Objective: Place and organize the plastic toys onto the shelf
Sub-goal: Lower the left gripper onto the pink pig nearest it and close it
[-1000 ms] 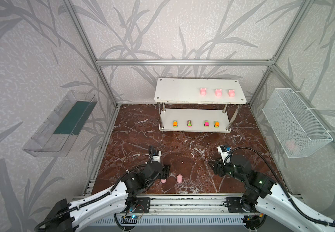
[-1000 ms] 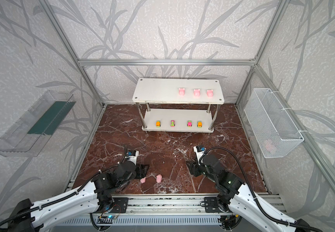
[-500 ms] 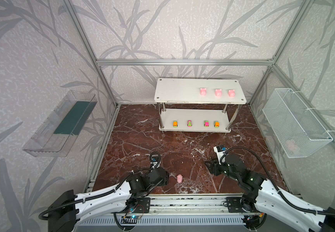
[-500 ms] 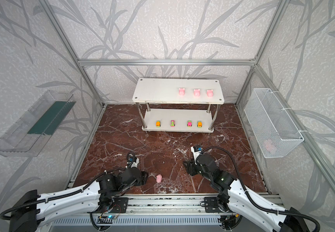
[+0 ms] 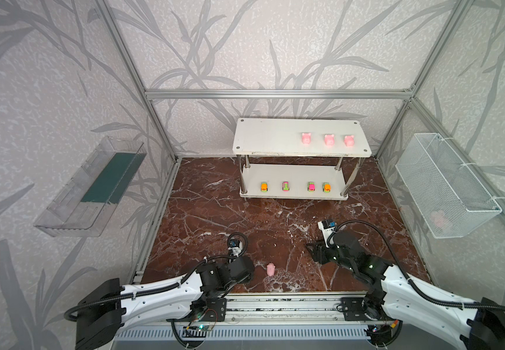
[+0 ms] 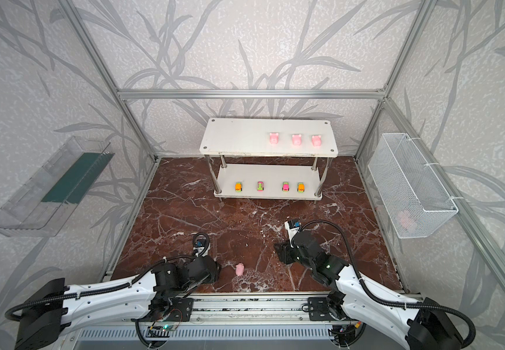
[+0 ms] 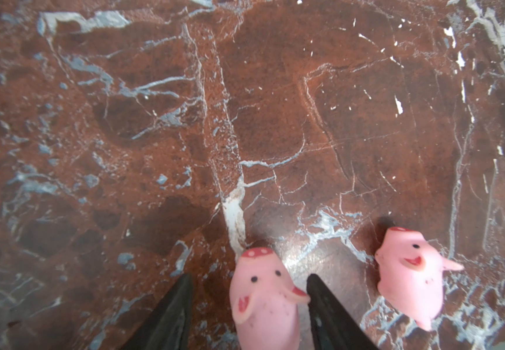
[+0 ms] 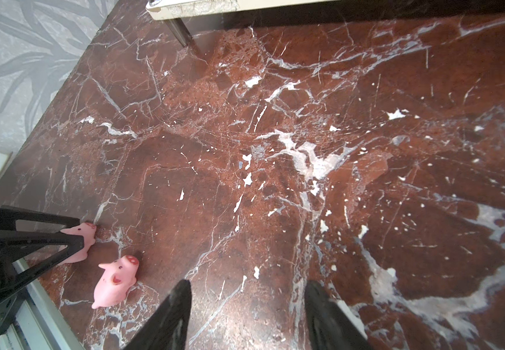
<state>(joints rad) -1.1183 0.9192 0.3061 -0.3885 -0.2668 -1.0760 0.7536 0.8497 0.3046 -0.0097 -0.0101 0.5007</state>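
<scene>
Well in front of the shelf (image 5: 269, 139), the left gripper (image 7: 249, 277) straddles one pig (image 7: 263, 303), jaws loose around it for the pick; another pig (image 7: 408, 272) lies beside; the right gripper (image 8: 249, 283) hangs parted, empty.

Three pink pigs (image 5: 329, 139) stand in a row on the right half of the shelf (image 5: 263, 136) top; four toy cars (image 5: 286, 186) line its lower tier. One more pig (image 5: 271, 269) lies on the table (image 5: 215, 212) near the front edge, just right of my left wrist (image 5: 236, 268). My right pincer (image 5: 313, 253) is over bare table, well apart from it. Something pink shows dimly inside the wire basket (image 5: 445, 181).
</scene>
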